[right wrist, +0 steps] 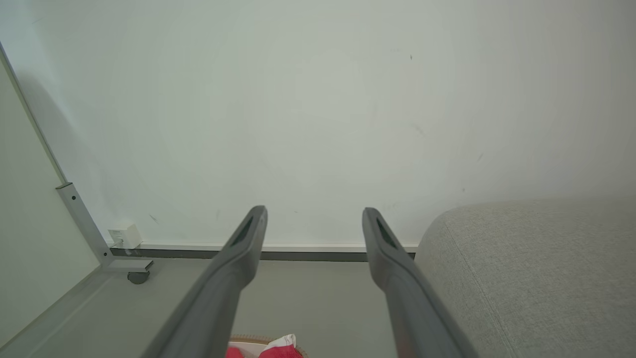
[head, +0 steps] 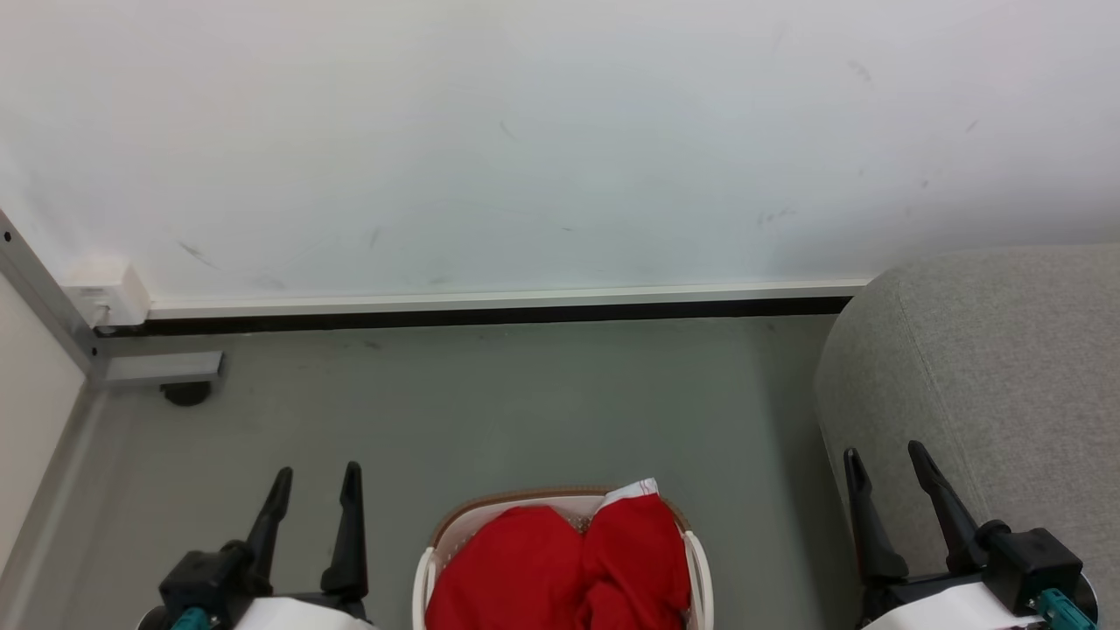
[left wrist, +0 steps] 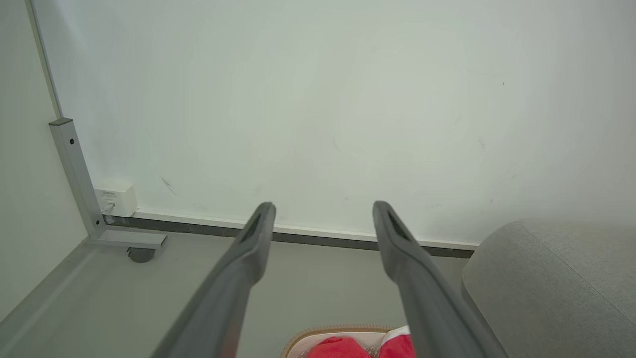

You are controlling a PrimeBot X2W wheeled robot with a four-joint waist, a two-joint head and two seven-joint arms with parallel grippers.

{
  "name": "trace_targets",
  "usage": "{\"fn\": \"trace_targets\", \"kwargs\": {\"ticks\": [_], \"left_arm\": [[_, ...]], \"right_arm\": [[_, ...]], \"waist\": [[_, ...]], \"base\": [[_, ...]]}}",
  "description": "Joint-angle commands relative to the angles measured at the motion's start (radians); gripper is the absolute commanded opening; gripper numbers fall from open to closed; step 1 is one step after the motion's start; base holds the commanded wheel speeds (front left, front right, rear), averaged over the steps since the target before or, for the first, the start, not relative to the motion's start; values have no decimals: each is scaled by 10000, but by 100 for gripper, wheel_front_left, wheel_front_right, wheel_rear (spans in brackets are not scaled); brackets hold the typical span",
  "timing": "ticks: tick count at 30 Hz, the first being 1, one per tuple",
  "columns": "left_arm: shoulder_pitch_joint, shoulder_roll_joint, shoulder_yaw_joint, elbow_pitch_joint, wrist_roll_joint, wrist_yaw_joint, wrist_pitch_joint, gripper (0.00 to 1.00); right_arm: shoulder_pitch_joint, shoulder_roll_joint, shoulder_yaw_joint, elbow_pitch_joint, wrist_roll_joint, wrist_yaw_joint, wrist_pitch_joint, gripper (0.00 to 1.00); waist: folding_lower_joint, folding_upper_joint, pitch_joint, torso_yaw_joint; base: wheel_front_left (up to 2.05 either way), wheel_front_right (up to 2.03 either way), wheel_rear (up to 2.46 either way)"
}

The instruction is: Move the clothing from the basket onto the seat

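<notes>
Two grippers near, left gripper (head: 317, 470) & right gripper (head: 884, 451), jaws apart, empty. Btwn them the basket (head: 426, 573), red clothing (head: 542, 569) heaped inside. Seat (head: 989, 367) beyond, right. Risk: shallow pinch drops fabric; snagged garment tips basket.

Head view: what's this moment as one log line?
clothing: red, in basket | seat: right of basket | left gripper: open, empty | right gripper: open, empty

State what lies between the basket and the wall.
Bare grey floor runs from the basket to the skirting at the foot of the wall; the head view shows this.
</notes>
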Motion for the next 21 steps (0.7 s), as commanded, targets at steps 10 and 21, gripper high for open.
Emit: {"fn": "trace_targets", "kwargs": {"ticks": [10, 21], "left_arm": [[-7, 20, 111, 72, 737, -83, -291, 100], [-4, 14, 115, 73, 1149, -101, -418, 100]], "right_arm": [[-134, -88, 80, -118, -717, -19, -257, 100], [-146, -88, 135, -125, -1093, -21, -380, 100]], "waist": [[0, 0, -3, -41], [0, 0, -38, -88]], "base": [[0, 0, 0], [0, 0, 0]]}}
